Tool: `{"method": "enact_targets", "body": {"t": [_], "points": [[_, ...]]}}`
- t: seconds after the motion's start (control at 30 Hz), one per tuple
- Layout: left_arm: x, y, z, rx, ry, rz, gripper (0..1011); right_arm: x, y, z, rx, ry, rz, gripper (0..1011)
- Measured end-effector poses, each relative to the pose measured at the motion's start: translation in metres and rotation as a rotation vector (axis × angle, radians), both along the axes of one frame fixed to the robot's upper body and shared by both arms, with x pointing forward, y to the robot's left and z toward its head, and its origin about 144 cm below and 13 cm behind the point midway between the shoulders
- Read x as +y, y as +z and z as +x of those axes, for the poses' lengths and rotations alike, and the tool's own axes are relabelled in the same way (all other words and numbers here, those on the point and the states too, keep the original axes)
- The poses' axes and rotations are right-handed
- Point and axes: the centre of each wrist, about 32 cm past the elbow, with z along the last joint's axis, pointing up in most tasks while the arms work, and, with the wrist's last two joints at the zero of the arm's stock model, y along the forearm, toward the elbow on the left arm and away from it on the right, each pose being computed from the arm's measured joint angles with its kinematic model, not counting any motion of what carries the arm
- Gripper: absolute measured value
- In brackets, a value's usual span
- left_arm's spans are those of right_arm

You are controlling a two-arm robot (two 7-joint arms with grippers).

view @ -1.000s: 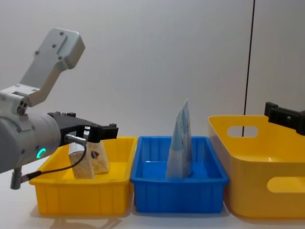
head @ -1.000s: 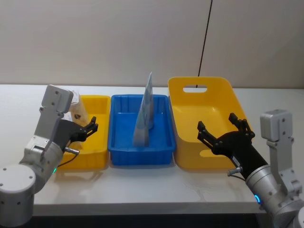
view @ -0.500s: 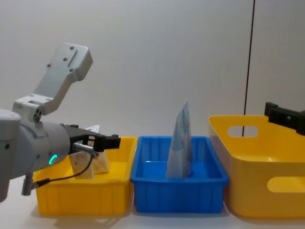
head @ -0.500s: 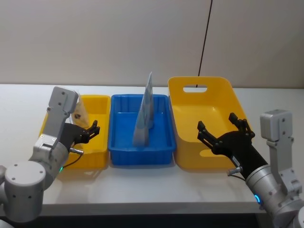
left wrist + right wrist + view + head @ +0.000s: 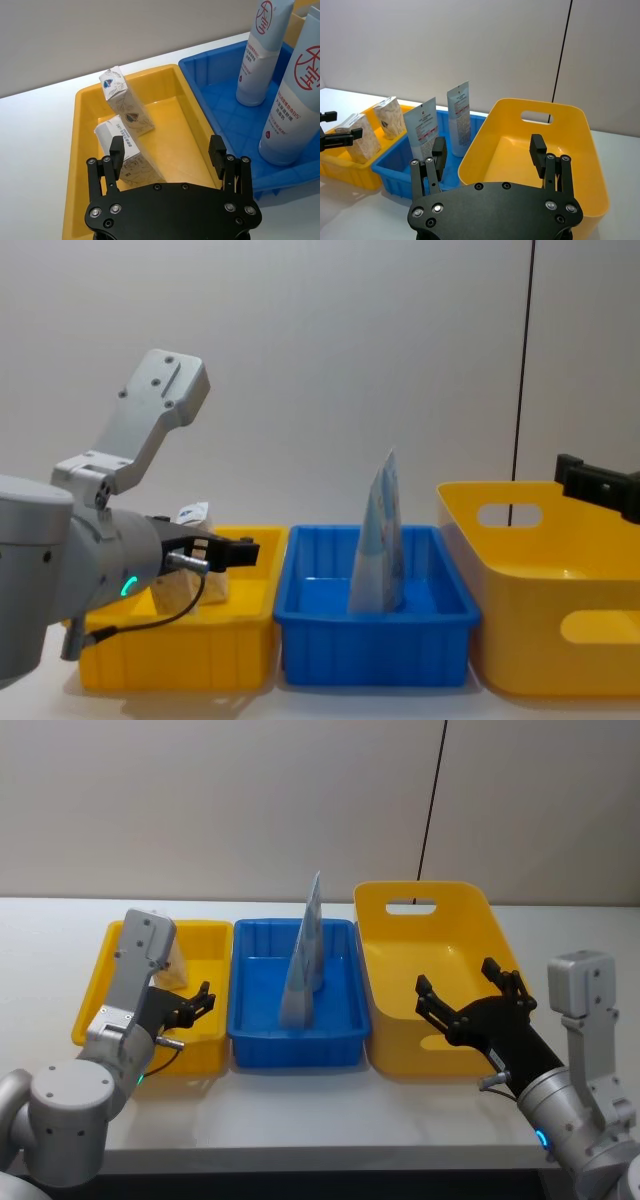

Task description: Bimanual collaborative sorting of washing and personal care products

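Left gripper (image 5: pixel 166 147) spread, empty, over near end of small yellow plastic bin (image 5: pixel 80 125). Just beyond, inside it: two white boxy soft packs (image 5: pixel 127 155), leaning, possibly touching. Right gripper (image 5: pixel 488 145) released, at large yellow tub's (image 5: pixel 580 150) front.

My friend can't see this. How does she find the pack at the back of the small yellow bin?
Find the blue bin in the middle; the small yellow bin sits left of it. Inside, the back pack stands behind the front pack, farther from the robot.
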Motion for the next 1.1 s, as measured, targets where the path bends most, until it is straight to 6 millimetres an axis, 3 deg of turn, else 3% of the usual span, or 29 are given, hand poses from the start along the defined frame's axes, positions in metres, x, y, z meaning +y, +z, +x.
{"method": "enact_targets", "body": {"t": [1.1], "points": [[0.012, -0.006, 0.004, 0.016, 0.079, -0.067, 1001, 0.000, 0.000, 0.000, 0.000, 0.000, 0.000, 1000]]}}
